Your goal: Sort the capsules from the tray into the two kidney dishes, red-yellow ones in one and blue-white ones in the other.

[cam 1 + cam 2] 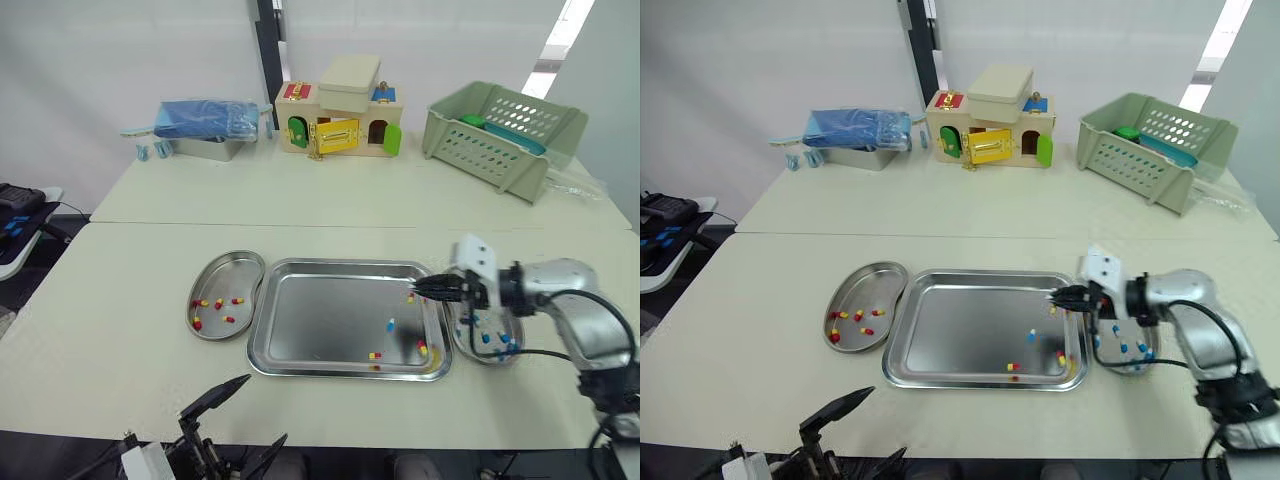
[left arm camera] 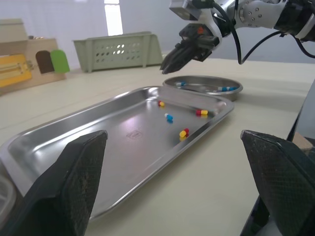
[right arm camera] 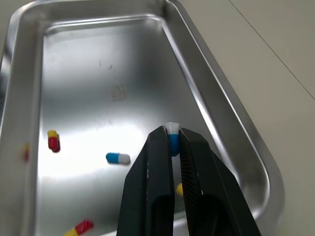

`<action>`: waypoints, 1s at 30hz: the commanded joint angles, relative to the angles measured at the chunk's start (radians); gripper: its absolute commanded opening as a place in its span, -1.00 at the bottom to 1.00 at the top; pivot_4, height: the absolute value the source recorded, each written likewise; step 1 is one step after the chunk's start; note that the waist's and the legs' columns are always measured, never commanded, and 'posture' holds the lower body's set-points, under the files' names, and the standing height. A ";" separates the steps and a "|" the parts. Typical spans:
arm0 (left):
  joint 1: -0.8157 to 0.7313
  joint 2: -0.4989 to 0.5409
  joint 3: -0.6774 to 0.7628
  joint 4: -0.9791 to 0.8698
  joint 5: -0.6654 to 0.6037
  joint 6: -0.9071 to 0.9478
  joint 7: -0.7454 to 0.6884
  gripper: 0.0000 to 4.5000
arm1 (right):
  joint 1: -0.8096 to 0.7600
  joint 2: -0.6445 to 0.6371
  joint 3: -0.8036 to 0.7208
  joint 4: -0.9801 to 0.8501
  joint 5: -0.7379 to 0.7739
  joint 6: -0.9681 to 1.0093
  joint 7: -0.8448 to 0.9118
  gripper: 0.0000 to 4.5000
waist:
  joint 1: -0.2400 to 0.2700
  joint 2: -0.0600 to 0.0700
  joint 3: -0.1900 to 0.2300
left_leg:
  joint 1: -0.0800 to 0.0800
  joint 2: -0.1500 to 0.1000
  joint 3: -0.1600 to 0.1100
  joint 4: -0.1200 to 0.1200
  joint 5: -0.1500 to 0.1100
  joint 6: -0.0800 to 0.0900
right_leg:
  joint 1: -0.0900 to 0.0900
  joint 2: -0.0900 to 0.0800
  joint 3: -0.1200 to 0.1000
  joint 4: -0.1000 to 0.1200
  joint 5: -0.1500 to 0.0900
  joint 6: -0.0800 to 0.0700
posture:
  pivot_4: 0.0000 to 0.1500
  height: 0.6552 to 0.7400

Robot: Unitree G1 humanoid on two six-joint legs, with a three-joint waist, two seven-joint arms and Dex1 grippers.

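Both head eyes look forward and down over the worktop. The left wrist camera sits low, facing the right pincer across the tray; the right wrist camera peers closely past that pincer into the same tray.

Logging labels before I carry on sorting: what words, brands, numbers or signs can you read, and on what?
None can be read.
The tray, left kidney dish and right kidney dish: bare metal, no markings.
The blue-white capsule in the right gripper's jaws: no print visible.
The wooden box and green basket at the back: no legible writing.
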 commanded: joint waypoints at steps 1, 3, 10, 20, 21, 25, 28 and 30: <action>-0.037 0.036 -0.008 -0.057 -0.043 0.047 -0.035 1.00 | 0.100 -0.076 -0.129 -0.111 0.051 0.042 -0.023 -0.99 | -0.003 0.000 0.000 | 0.000 0.000 0.000 0.000 0.000 0.000 | 0.000 0.000 0.000 0.000 0.000 0.000 | 1.00 1.00; -0.073 0.049 -0.006 -0.058 -0.057 0.076 -0.046 1.00 | 0.173 -0.112 -0.178 -0.140 0.060 0.053 -0.036 -0.99 | -0.003 0.000 0.000 | 0.000 0.000 0.000 0.000 0.000 0.000 | 0.000 0.001 0.000 0.001 0.000 0.000 | 1.00 1.00; -0.136 0.063 -0.006 -0.073 -0.080 0.152 -0.086 1.00 | 0.305 -0.149 -0.209 -0.197 0.062 0.052 -0.082 -0.99 | -0.004 0.000 0.000 | 0.001 0.000 0.000 0.002 0.000 0.000 | 0.001 0.001 0.000 0.001 0.000 0.000 | 1.00 1.00; -0.109 0.035 0.033 0.014 -0.106 0.108 -0.222 1.00 | 0.383 -0.189 -0.209 -0.198 0.056 0.025 -0.100 -0.99 | 0.000 0.000 0.000 | 0.001 0.000 0.000 0.002 0.000 0.000 | 0.002 0.001 0.000 0.000 0.000 0.000 | 1.00 1.00; -0.105 0.029 0.037 0.025 -0.107 0.100 -0.233 1.00 | 0.391 -0.195 -0.211 -0.199 0.056 0.022 -0.099 -0.99 | 0.001 0.000 0.000 | 0.001 0.000 0.000 0.002 0.000 0.000 | 0.002 0.001 0.000 0.000 0.000 0.000 | 1.00 1.00; -0.098 0.009 0.052 0.057 -0.109 0.084 -0.257 1.00 | 0.408 -0.204 -0.215 -0.199 0.060 0.013 -0.100 -0.99 | 0.002 0.000 0.000 | 0.001 0.001 0.000 0.002 0.000 0.000 | 0.003 0.001 -0.001 0.000 0.000 0.000 | 1.00 1.00; -0.092 -0.001 0.062 0.069 -0.112 0.085 -0.258 1.00 | 0.411 -0.205 -0.214 -0.197 0.061 0.007 -0.101 -0.99 | 0.002 0.000 0.000 | 0.001 0.001 -0.001 0.002 0.000 0.000 | 0.003 0.001 -0.001 0.000 0.000 0.000 | 1.00 1.00; -0.092 -0.007 0.068 0.071 -0.112 0.086 -0.264 1.00 | 0.407 -0.204 -0.211 -0.195 0.062 0.007 -0.104 -0.99 | 0.003 0.000 0.000 | 0.001 0.001 -0.001 0.002 0.000 0.000 | 0.003 0.001 -0.001 0.000 0.000 0.000 | 1.00 1.00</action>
